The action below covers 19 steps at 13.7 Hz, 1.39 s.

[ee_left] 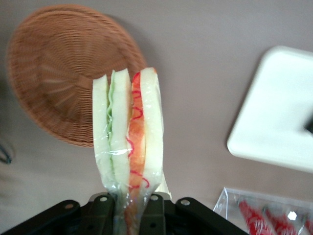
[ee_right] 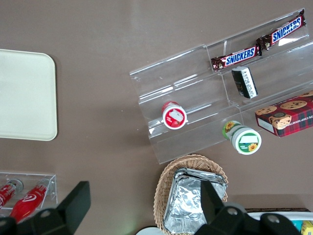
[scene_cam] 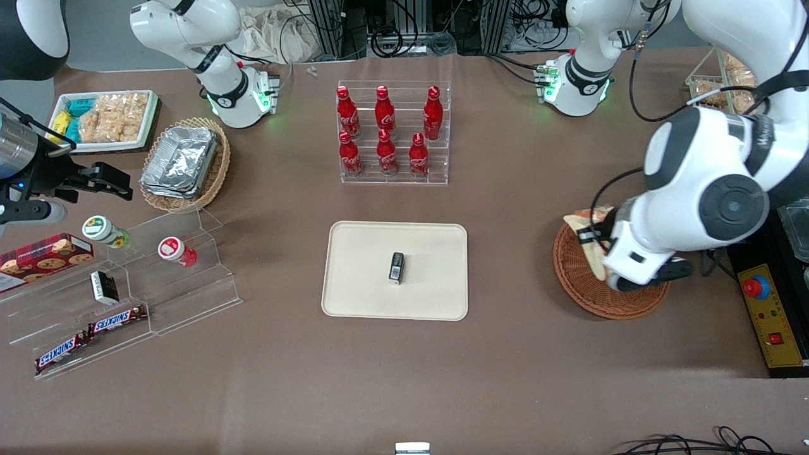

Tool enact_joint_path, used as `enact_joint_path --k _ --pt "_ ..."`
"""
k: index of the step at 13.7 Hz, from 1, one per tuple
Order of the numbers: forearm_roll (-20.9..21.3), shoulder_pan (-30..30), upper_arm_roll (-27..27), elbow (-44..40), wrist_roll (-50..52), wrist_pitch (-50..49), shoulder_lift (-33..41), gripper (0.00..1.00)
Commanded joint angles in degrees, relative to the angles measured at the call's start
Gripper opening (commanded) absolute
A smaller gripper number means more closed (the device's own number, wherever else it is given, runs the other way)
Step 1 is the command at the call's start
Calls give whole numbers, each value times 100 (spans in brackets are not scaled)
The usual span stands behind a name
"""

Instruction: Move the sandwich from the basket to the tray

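The sandwich point(ee_left: 128, 132), a plastic-wrapped wedge of pale bread with orange-red and green filling, is clamped at its narrow end by my gripper point(ee_left: 128, 205), which is shut on it. It hangs lifted above the round reddish-brown wicker basket point(ee_left: 54, 73), which has nothing in it in the wrist view. In the front view the sandwich point(scene_cam: 591, 243) shows partly under the arm's wrist, over the basket point(scene_cam: 584, 297); my gripper point(scene_cam: 594, 240) is mostly hidden by the wrist. The cream tray point(scene_cam: 354, 253) lies mid-table, toward the parked arm's end from the basket, also visible as the tray point(ee_left: 279, 112).
A small black box point(scene_cam: 396, 267) lies on the tray. A clear rack of red bottles point(scene_cam: 392, 136) stands farther from the front camera than the tray. A yellow emergency-stop box point(scene_cam: 768, 316) sits beside the basket. Clear snack shelves point(scene_cam: 126, 297) stand toward the parked arm's end.
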State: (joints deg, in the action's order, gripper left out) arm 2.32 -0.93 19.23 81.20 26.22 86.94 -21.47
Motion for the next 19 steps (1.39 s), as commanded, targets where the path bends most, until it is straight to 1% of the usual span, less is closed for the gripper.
enact_joint_path --k 1,3,6,9,12,15,16,17,18,19 --pt "390 -327 353 -87 -363 199 -164 1" --pt "593 -854 354 -87 -258 646 -435 1" --pt "305 -1066 397 -113 30 1542 -1042 1" --pt "374 -1453 380 -95 278 2282 -1630 1" --pt "374 -1585 380 -87 278 2897 -2202 1" --pt "401 -1682 371 -87 270 3048 -2589 1" --pt "392 -1648 362 -87 226 3057 -2642 4" --pt "348 -1647 362 -87 243 3057 -2643 16" --pt "322 -1647 362 -95 304 3048 -2634 52" --pt "313 -1639 362 -95 313 3048 -2617 100"
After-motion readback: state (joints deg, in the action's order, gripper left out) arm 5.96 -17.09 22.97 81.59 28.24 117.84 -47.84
